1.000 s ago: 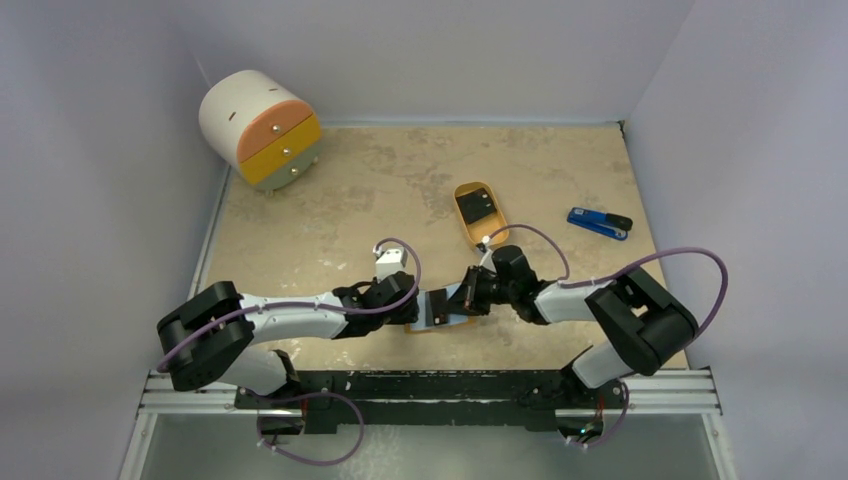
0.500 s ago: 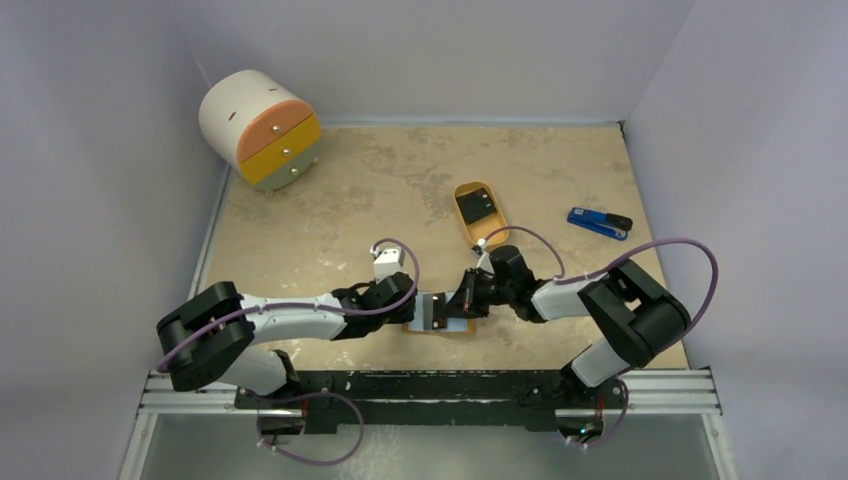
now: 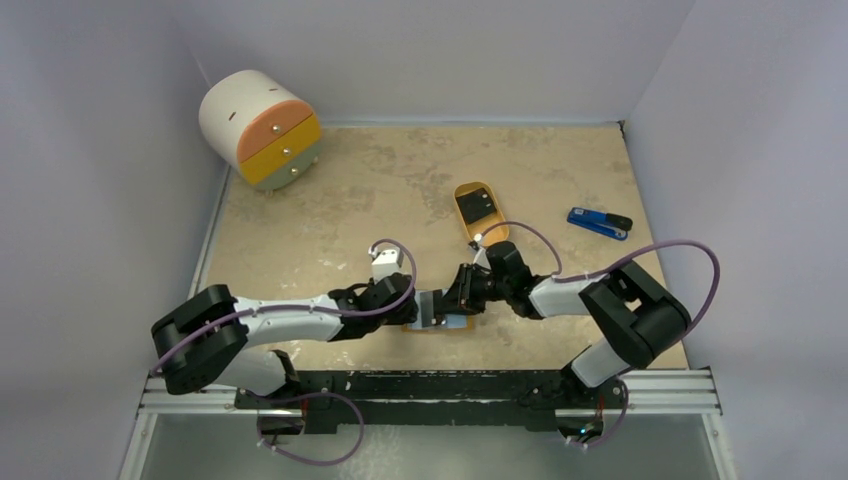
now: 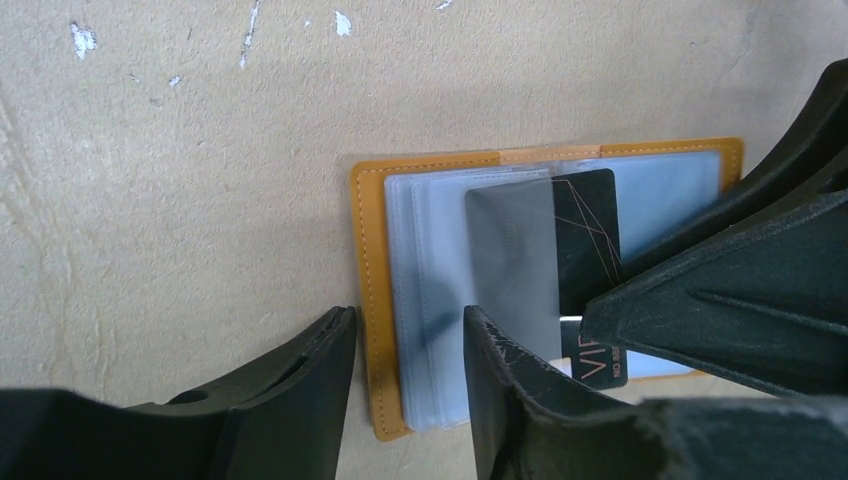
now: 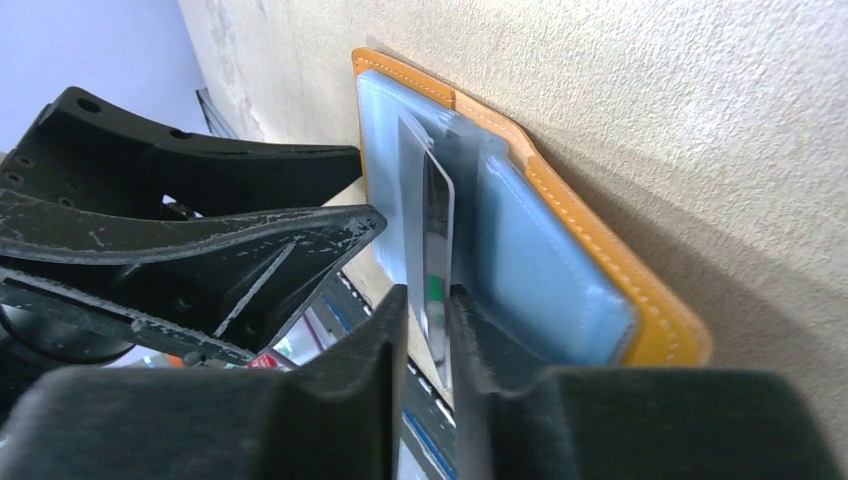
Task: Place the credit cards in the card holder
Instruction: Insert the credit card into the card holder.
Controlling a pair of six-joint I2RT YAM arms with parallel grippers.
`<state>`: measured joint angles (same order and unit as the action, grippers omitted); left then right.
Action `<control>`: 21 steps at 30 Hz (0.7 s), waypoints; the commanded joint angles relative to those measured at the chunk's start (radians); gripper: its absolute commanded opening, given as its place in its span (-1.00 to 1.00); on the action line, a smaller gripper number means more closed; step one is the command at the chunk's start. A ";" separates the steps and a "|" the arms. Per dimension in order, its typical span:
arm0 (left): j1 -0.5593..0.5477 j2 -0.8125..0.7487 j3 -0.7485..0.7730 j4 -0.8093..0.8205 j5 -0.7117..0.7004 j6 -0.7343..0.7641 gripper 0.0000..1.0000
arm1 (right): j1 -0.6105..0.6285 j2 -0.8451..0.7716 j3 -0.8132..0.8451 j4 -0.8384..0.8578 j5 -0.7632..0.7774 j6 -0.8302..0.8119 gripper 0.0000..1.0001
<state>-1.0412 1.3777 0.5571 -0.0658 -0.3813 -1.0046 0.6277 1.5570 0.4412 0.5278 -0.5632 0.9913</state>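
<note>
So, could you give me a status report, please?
Left gripper open, straddling edge of orange leather card holder. Right gripper close around black credit card, grip unclear; card partly inside clear sleeve. Nothing blocking.

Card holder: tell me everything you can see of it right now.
The card holder lies open and flat on the table. Orange-tan leather-like cover with pale stitching; clear blue-grey plastic sleeves inside. A dark credit card is partly pushed into one sleeve, between the jaws of the right gripper; whether they pinch it is unclear. The jaws of the left gripper stand open astride the holder's edge.
</note>
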 commanded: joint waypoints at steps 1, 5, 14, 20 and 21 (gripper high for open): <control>-0.002 -0.063 -0.019 -0.019 -0.005 -0.017 -0.09 | 0.005 -0.048 0.010 -0.012 0.025 0.000 -0.39; -0.001 -0.077 -0.041 -0.010 -0.005 -0.034 -0.07 | 0.007 -0.059 0.008 -0.030 0.036 -0.001 -0.20; -0.002 -0.173 -0.064 -0.062 -0.077 -0.064 -0.14 | 0.006 -0.084 0.031 -0.105 0.071 -0.027 -0.21; -0.001 -0.213 -0.080 -0.129 -0.151 -0.092 -0.33 | 0.019 -0.057 0.053 -0.109 0.065 -0.030 -0.38; -0.001 -0.209 -0.081 -0.133 -0.157 -0.094 -0.36 | 0.022 -0.051 0.057 -0.110 0.067 -0.030 -0.39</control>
<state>-1.0412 1.1854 0.4915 -0.1566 -0.4614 -1.0649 0.6346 1.4982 0.4526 0.4305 -0.5137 0.9813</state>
